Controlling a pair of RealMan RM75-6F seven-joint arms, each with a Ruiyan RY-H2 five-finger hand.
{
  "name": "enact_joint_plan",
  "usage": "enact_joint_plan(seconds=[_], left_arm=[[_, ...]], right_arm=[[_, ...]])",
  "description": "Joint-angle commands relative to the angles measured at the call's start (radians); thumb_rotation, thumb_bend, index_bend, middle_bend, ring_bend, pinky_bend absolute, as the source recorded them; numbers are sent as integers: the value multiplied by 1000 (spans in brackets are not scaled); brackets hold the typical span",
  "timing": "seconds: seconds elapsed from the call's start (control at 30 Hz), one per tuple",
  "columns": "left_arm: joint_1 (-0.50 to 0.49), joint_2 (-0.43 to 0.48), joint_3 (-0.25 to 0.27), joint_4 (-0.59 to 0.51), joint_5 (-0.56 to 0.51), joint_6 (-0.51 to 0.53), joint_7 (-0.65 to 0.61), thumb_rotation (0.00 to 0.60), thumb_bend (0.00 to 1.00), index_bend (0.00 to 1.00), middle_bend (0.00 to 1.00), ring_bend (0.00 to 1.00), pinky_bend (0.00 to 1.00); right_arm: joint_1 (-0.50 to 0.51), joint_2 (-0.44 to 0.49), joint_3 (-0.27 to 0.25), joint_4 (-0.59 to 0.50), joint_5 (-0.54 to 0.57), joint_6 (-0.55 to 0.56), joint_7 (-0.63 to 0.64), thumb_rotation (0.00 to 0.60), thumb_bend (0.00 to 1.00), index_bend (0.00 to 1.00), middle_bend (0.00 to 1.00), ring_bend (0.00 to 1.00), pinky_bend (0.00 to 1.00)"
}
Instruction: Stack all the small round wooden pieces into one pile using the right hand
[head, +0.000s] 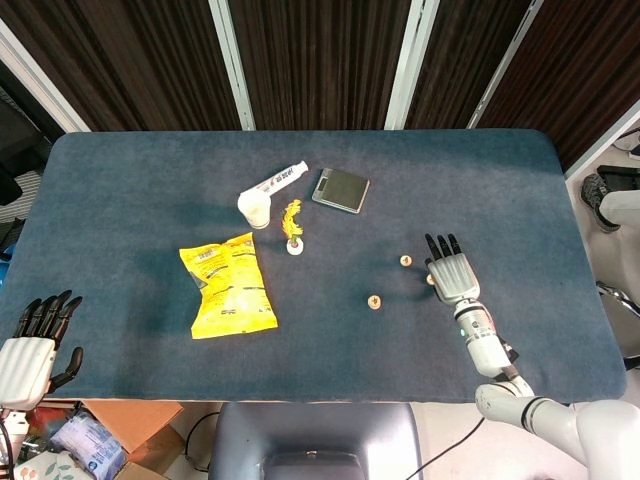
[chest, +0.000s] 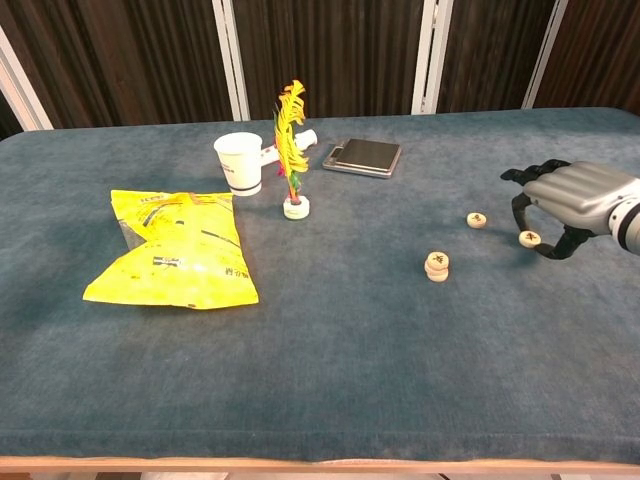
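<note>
On the tabletop (chest: 330, 380), the chip bag (chest: 178, 250) lies at the left. Behind it stands the cup (chest: 240, 163), with the feather shuttlecock (chest: 292, 150) just right of it and a tube (head: 277, 179) lying behind both. The scale (chest: 363, 156) sits further right and far. A two-piece stack (chest: 437, 266) sits right of centre; a single piece (chest: 477, 219) lies beyond it. Another piece (chest: 529, 237) sits under the right robot hand (chest: 572, 198), seemingly between its fingertips.
</note>
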Motion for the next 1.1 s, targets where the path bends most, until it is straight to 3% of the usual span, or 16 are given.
enact_joint_plan(seconds=[0.03,0.27,0.4,0.53,0.77,1.1], left_arm=[[0,0,0,-1,0,0,0,600,500,0,16,0,33],[0,0,-2,-2,-3,0,1,600,501,0,16,0,32],[-1,-1,-2,-2,-4,-2,4,600,501,0,16,0,32],[0,1,-2,-2,-4,1,2,600,501,0,16,0,32],[2,4,-3,-1,-5,2,-3,600,501,0,16,0,33],[5,10,-2,0,-3,8,-21,600,502,0,16,0,32]], right_arm=[[-8,25,6,-53,-25,33,22,600,477,648,89,0,0],[-19,84,12,-189,-79,97,54,600,477,648,89,0,0],[-22,156,11,-392,-129,126,76,600,476,647,89,0,0],[-11,179,0,-479,-121,99,25,600,477,642,89,0,0],[13,147,-2,-500,-95,82,-52,600,477,639,89,0,0],[31,101,-11,-441,-59,64,-106,600,477,639,89,0,0]])
